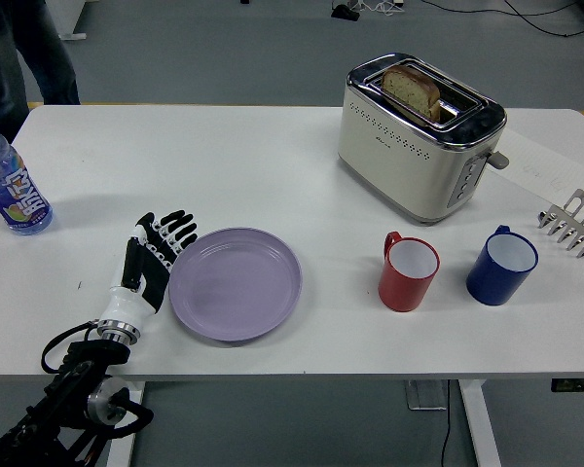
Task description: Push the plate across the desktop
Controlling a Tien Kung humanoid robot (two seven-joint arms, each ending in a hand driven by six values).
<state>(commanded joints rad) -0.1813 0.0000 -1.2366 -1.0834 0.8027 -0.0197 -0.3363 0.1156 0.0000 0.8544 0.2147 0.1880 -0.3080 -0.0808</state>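
Flat against the plate's point(236, 283) left rim, the left hand point(154, 261) sits on the table point(224, 165) at lower left of the frame, its fingers point(175, 229) straight and slightly apart, gripping nothing, with the fingertips pointing toward the far side. Its black arm point(68, 404) comes in from the lower-left corner, below the near edge of the table. The lavender plate lies empty, left of centre in the lower half of the frame, close to the table's near edge. A red mug point(408, 272) stands well to the plate's right, and a blue mug point(502, 265) stands just beside the red one, farther right. Above the mugs, in the upper right, a cream toaster point(419, 138) holds a slice of bread point(412, 92) upright in one slot. A metal rack point(572, 223) rests near the right edge. At far left a bottle point(10, 185) with a colourful label stands upright. A person's legs point(19, 49) in dark trousers show at the upper-left corner, beyond the table.
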